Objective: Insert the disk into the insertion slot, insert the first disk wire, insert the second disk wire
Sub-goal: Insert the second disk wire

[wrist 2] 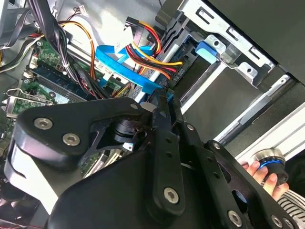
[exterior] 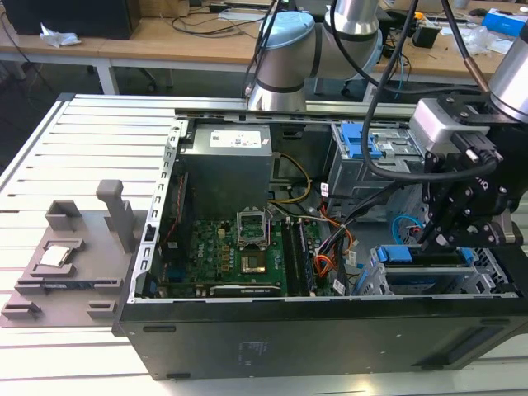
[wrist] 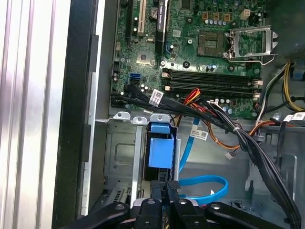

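Note:
The disk (exterior: 397, 254) sits inside the insertion slot (exterior: 373, 285), the silver cage at the case's front corner on the exterior view's right. Its blue caddy (wrist: 159, 150) shows between the cage's rails (wrist: 119, 152). My gripper (exterior: 433, 239) hangs right over the cage's open end. In both wrist views its fingers (wrist: 169, 188) are pressed together, and the flat blue disk wire (wrist 2: 128, 71) runs straight into the fingertips (wrist 2: 162, 95), which hide its end. A black plug with red, yellow and black wires (wrist 2: 175, 74) lies against the cage beside the blue wire.
The motherboard (exterior: 239, 256) covers part of the case floor, with black cable bundles (wrist: 224, 124) crossing near the cage. A taller grey cage with a blue latch (exterior: 363, 153) stands behind. A grey fixture (exterior: 74, 247) lies on the table at the exterior view's left. A hand (wrist 2: 259, 171) holds a blue-ringed knob.

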